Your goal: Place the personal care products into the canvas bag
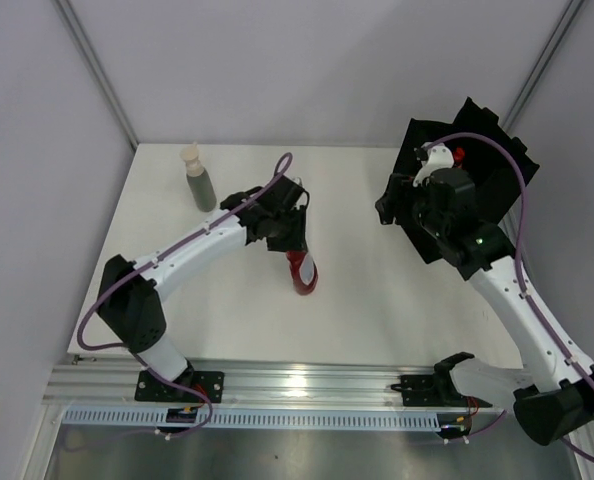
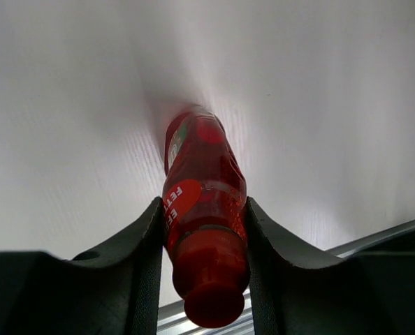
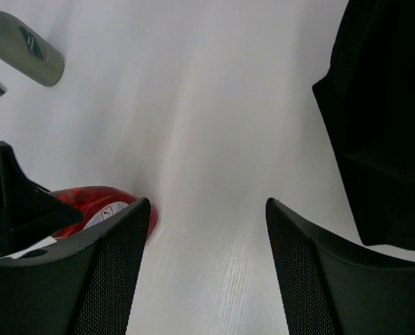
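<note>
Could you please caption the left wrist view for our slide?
Left gripper closed around the all-red bottle, white table behind.

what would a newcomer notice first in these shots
The all-red bottle stands out near the middle of the table, clamped between the fingers of the left gripper. Next come the black canvas bag at the far right edge, partly behind the right arm, and a grey-green bottle standing alone at the far left.

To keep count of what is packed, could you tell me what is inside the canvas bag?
Inside the canvas bag, a pale item with a red part shows. The right arm covers much of the opening, so anything else is hidden.
</note>
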You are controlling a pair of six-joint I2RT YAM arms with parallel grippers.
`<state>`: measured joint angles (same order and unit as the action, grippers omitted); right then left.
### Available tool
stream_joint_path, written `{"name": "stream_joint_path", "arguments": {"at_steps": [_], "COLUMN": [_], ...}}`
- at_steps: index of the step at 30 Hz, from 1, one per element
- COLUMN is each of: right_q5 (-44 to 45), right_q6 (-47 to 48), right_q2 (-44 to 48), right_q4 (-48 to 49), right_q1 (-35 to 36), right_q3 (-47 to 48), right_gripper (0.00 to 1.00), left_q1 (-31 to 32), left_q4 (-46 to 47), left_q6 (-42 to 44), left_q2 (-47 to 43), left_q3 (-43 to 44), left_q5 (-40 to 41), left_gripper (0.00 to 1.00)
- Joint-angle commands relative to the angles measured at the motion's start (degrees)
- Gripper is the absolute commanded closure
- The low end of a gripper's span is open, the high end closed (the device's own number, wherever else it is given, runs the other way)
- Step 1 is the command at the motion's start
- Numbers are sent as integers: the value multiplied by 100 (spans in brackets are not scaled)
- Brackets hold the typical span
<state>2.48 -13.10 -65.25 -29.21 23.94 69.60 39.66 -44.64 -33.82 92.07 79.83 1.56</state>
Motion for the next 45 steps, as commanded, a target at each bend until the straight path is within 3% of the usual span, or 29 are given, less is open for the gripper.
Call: {"name": "stream_joint_path", "arguments": {"at_steps": [1, 9, 13, 14, 16, 18, 19, 21, 22, 29, 35, 37, 40, 45], "right_q5": [209, 350, 349, 384, 437, 446, 446, 429, 429, 586, 1912, 2422, 2678, 3196], "right_q6": [27, 53, 124, 150, 229, 264, 264, 212, 168, -815, -1511, -1616, -2027, -2556], "right_q2": [381, 698, 698, 698, 733, 777, 777, 777, 777, 812, 58, -336, -890, -1744], "right_q4": [-198, -445, -568, -594, -638, -595, -586, -586, -577, -481, -410, -340, -313, -452], "right_q1": [31, 23, 31, 31, 31, 31, 31, 31, 31, 250, 1839, 2488, 2956, 3380], "right_q3": [-17, -61, 53, 79, 124, 89, 80, 71, 54, -131, 351, 666, 922, 1081], "right_gripper": [28, 28, 28, 29, 28, 28, 28, 28, 28, 29, 28, 26, 15, 16], "left_q1": [191, 833, 947, 965, 974, 991, 991, 991, 982, 930, -1, -317, -757, -934], "left_q4": [-228, -1494, -1285, -1197, -1021, -985, -1002, -985, -915, -924, -871, -740, -791, -958], "left_q6": [-528, -1108, -1214, -1206, -1240, -1241, -1249, -1223, -1058, -880, -933, -854, -880, -924], "left_q2": [284, 952, 953, 866, 778, 646, 611, 461, 409, -276, -1559, -2285, -3174, -4336], "left_q3": [594, 1667, 1545, 1483, 1360, 1325, 1342, 1342, 1333, 1272, 728, 113, -713, -2048], "left_q5": [151, 1697, 1576, 1497, 1382, 1321, 1320, 1277, 1094, 785, 47, 89, 125, 160], "left_gripper": [99, 99, 97, 79, 54, 42, 25, 16, 1, 1, 1, 1, 1, 1]}}
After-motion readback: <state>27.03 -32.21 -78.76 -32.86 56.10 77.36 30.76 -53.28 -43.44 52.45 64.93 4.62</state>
